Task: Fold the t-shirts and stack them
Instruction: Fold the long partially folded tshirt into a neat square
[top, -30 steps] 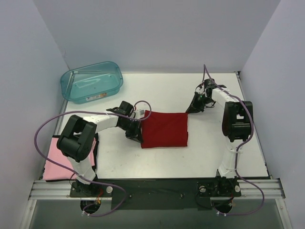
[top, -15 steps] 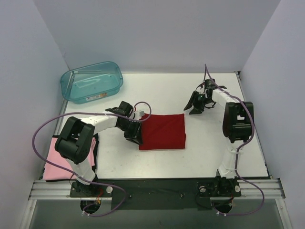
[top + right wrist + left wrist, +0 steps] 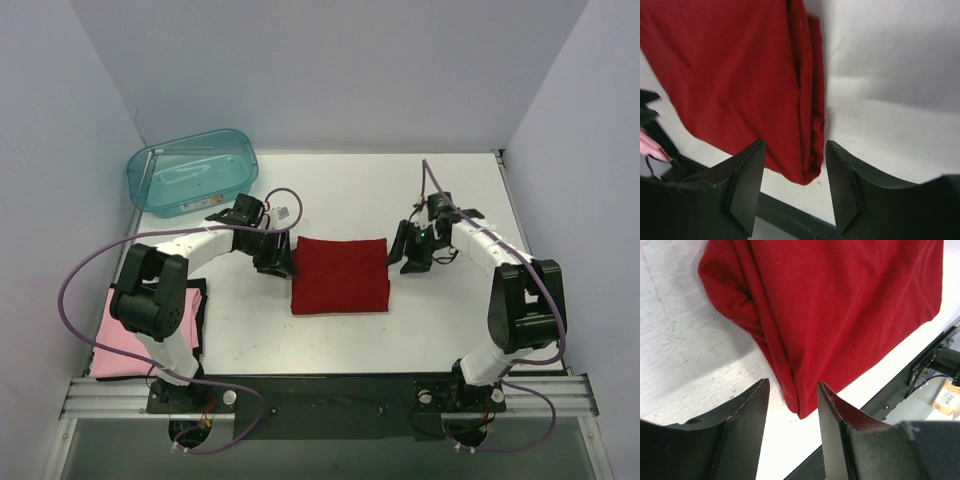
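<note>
The dark red t-shirt (image 3: pixel 339 275) lies folded into a flat rectangle at the middle of the table. My left gripper (image 3: pixel 275 255) stands open at its left edge, and my right gripper (image 3: pixel 408 250) stands open at its right edge. In the left wrist view the red t-shirt (image 3: pixel 840 305) has a folded corner lying loose between the spread fingers of my left gripper (image 3: pixel 792 385). The right wrist view shows the same: a corner of the red t-shirt (image 3: pixel 740 75) sits untouched between the fingers of my right gripper (image 3: pixel 794 145). The pale pink t-shirt (image 3: pixel 125 340) lies folded at the near left, partly hidden by the left arm.
A translucent teal tub (image 3: pixel 192 172) stands at the far left of the table (image 3: pixel 440 330). Walls close in the left, back and right sides. The arms' mounting rail (image 3: pixel 330 390) runs along the near edge. A dark strip (image 3: pixel 202 300) shows beside the pink t-shirt.
Both grippers have opened and let go of the red t-shirt. The left gripper drew back toward the far left; the right gripper came nearer, to the shirt's right edge. The shirt now lies flat.
</note>
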Controlling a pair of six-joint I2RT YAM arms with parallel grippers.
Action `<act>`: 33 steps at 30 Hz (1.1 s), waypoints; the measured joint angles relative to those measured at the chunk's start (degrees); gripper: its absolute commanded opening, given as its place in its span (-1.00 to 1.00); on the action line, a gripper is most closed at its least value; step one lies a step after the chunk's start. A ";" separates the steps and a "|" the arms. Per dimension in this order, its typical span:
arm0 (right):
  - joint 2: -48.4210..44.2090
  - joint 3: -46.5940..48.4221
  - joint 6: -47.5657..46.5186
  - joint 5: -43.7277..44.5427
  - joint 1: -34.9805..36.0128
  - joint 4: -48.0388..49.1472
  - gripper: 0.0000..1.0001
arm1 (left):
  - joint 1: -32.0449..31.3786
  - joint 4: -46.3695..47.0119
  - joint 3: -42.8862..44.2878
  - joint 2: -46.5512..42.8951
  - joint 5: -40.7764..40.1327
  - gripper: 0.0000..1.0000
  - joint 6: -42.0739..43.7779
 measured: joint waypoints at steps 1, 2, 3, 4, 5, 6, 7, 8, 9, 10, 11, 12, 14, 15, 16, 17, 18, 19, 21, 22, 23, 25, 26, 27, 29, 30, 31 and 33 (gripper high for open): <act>-0.24 -2.23 0.02 -0.35 1.29 -0.24 -0.06 | -0.04 0.92 -0.20 0.28 0.46 0.07 -0.74; -0.24 -4.00 0.11 -0.50 2.23 -0.33 -0.07 | -0.11 1.77 -0.46 0.61 0.98 0.07 -1.36; -0.33 -6.27 0.35 -0.94 3.37 -0.39 -0.08 | -0.17 2.49 -0.79 0.83 1.25 0.05 -1.86; -0.57 -9.16 0.63 -1.57 4.42 -0.50 -0.09 | -0.28 3.34 -1.22 1.18 1.53 0.03 -2.49; -0.85 -10.71 0.94 -2.03 5.31 -0.79 -0.11 | -0.33 4.04 -1.62 1.55 1.75 -0.01 -2.99; -1.51 -12.74 1.42 -2.51 5.62 -0.57 -0.18 | -0.37 4.59 -1.92 1.95 1.90 -0.03 -3.50; -2.43 -14.53 2.10 -3.04 5.64 -0.37 -0.24 | -0.42 5.18 -2.16 2.40 2.05 -0.09 -4.02; -3.50 -16.09 2.78 -3.54 5.53 -0.02 -0.39 | -0.44 5.79 -2.36 2.86 2.16 -0.13 -4.35; -4.55 -17.40 3.58 -4.33 5.53 0.68 -0.48 | -0.48 6.43 -2.49 3.37 2.29 -0.21 -4.68; -5.22 -18.12 4.00 -4.96 5.53 1.25 -0.71 | -0.48 7.04 -2.58 3.87 2.38 -0.29 -5.16; -5.70 -18.73 4.92 -5.81 5.49 2.21 -0.79 | -0.48 7.58 -2.60 4.37 2.54 -0.48 -5.57; -5.75 -18.84 5.03 -6.23 5.49 2.71 -0.96 | -0.52 7.93 -2.60 4.70 2.62 -0.58 -5.84; -5.75 -19.04 5.86 -6.73 5.35 4.26 -1.00 | -0.70 8.87 -2.71 5.33 2.93 -1.00 -6.40; -5.75 -19.10 6.21 -6.97 5.20 4.63 -1.00 | -0.79 9.33 -2.84 5.49 3.26 -1.00 -6.71; -5.73 -19.23 6.45 -7.32 5.03 5.16 -1.00 | -0.83 9.75 -3.04 5.49 3.56 -1.00 -6.91; -5.68 -19.41 6.51 -7.50 4.68 5.46 -1.00 | -0.90 10.10 -3.21 5.49 3.82 -1.00 -6.97; -5.66 -19.63 6.54 -7.67 4.17 5.73 -1.00 | -0.90 10.25 -3.30 5.49 3.93 -1.00 -6.91; -5.66 -19.87 6.54 -7.87 3.67 5.97 -1.00 | -0.83 10.23 -3.34 5.49 3.93 -1.00 -6.88; -5.66 -20.72 6.49 -8.50 1.97 6.47 -1.00 | -0.48 9.99 -3.34 5.49 3.80 -1.00 -6.51; -5.66 -21.24 6.47 -8.81 0.98 6.56 -1.00 | -0.20 9.77 -3.34 5.49 3.78 -1.00 -6.21; -5.66 -21.73 6.43 -9.09 0.13 6.51 -1.00 | 0.24 9.46 -3.34 5.49 3.74 -1.00 -5.86; -5.66 -22.49 6.23 -9.81 -0.63 6.47 -1.00 | 1.16 9.20 -3.34 5.46 3.76 -1.00 -5.38; -5.66 -22.64 6.05 -10.23 -0.79 6.45 -1.00 | 1.51 9.22 -3.39 5.46 3.78 -1.00 -5.25; -5.66 -22.73 5.88 -10.60 -0.76 6.47 -1.00 | 1.70 9.29 -3.54 5.38 3.78 -1.00 -5.11; -5.66 -22.73 5.40 -11.13 -0.44 6.47 -0.76 | 1.81 9.22 -3.72 5.29 3.85 -1.00 -4.76; -5.66 -22.73 4.98 -11.54 -0.15 6.45 -0.64 | 1.84 9.22 -3.72 5.29 3.96 -0.89 -4.33; -5.66 -22.71 4.92 -11.74 -0.09 6.43 -0.49 | 1.84 9.20 -3.72 5.27 4.07 -0.69 -4.11; -5.66 -22.01 3.78 -11.87 -0.35 5.22 -0.32 | 1.86 8.79 -3.50 5.25 4.22 -0.28 -3.32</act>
